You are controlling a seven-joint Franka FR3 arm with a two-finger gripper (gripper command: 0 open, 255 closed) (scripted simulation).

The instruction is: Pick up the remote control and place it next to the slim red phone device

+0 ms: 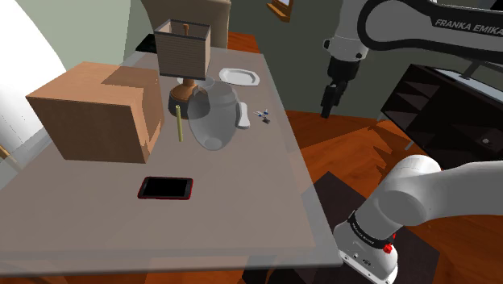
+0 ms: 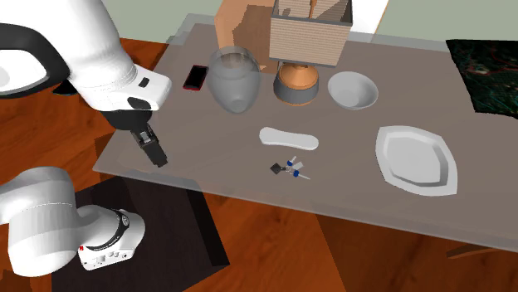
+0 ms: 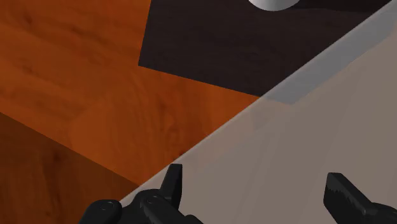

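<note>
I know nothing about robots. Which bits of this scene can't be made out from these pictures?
1. Remote control: in the shoulder view, partly behind the greyish jug, so its shape is unclear there.
2. Small blue-tipped item beside the remote: too small to identify in either exterior view.
3. Lampshade: top cut off by the second exterior view's upper edge.

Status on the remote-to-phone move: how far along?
Done: nothing; the white remote lies on the table, apart from the red-edged phone. In hand: nothing; the gripper hangs open over the table's edge. Left: reach, grasp, carry, place beside the phone.
</note>
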